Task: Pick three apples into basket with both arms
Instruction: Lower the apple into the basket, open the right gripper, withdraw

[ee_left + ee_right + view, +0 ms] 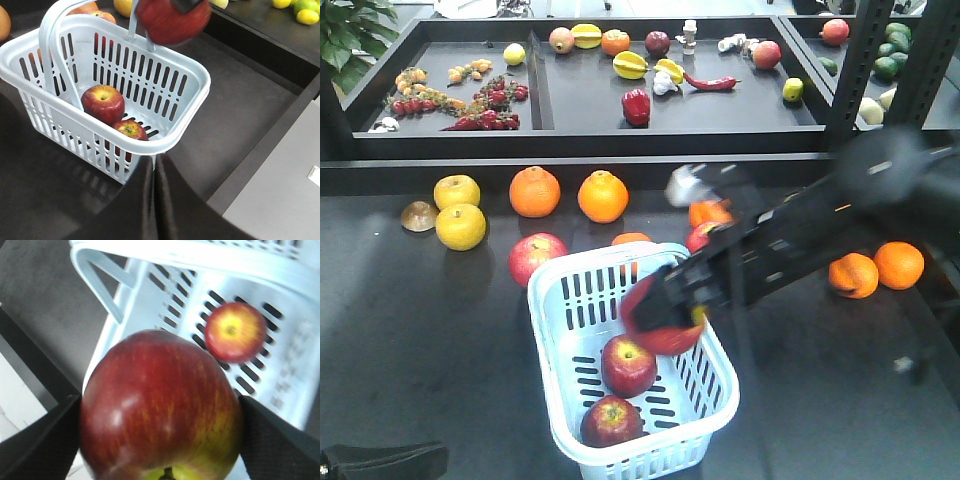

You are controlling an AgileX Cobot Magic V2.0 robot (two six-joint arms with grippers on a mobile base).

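The right gripper (665, 315) is clamped on a third apple (663, 322), a pad pressed on each flank, and is held above the basket (712, 395). Two apples (628, 366) lie on the basket floor at six o'clock from the claw. Release is judged a straight drop. The left gripper's jaws are closed.

My right pincer (665, 312) and its held apple (660, 325) smear with blur at the front view's centre. The wrist view's bottom edge crops that apple; my left pincer shows at the front view's lower left.
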